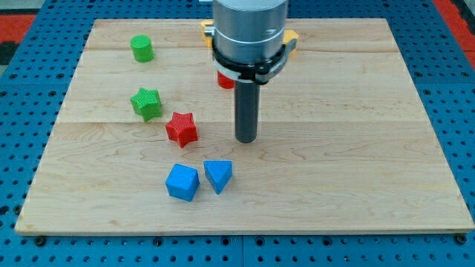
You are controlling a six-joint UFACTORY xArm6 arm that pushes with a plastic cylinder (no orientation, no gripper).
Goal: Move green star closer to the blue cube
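The green star (146, 103) lies at the board's left, above and left of the red star (181, 128). The blue cube (182, 182) sits near the view's bottom, below the red star, with a blue triangular block (218, 175) just to its right. My tip (246, 139) stands on the board to the right of the red star, well right of the green star and above-right of the blue cube. It touches no block.
A green cylinder (142, 49) stands at the upper left. A red block (225, 79) and a yellow block (207, 31) are partly hidden behind the arm at the top. The wooden board (356, 148) rests on a blue perforated table.
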